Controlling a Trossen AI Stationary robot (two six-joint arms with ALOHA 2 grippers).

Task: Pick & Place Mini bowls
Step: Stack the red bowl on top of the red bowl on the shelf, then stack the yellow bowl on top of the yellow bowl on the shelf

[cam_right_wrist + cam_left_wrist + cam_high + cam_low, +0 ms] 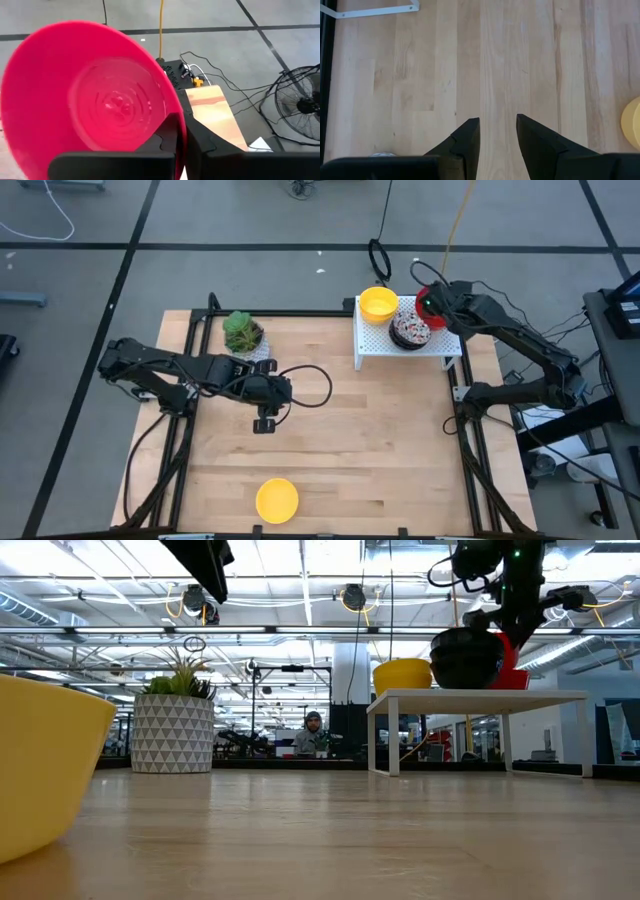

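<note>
A white shelf (440, 347) stands at the table's far right. On it are a yellow mini bowl (378, 304) and a patterned mini bowl (408, 330). My right gripper (430, 298) is over the shelf's far right part, shut on a red mini bowl (85, 95). Another yellow mini bowl (277, 500) rests on the table near the front edge, and fills the left of the low view (40, 770). My left gripper (265, 424) hovers open and empty above the middle of the table, with bare wood between its fingers (470, 137). My right gripper holds the red bowl by its rim (181, 131), one finger inside the bowl and one outside. The fingers come in at a slant from the side. The bowl is tipped on edge behind the patterned bowl, and its lower part (512, 675) reaches down to the shelf top.
A white patterned pot with a green plant (243, 333) stands at the table's far left, close to my left arm. Black frame rails (470, 450) run along the table's sides. Bare wood (380, 450) lies between the shelf and the near yellow bowl.
</note>
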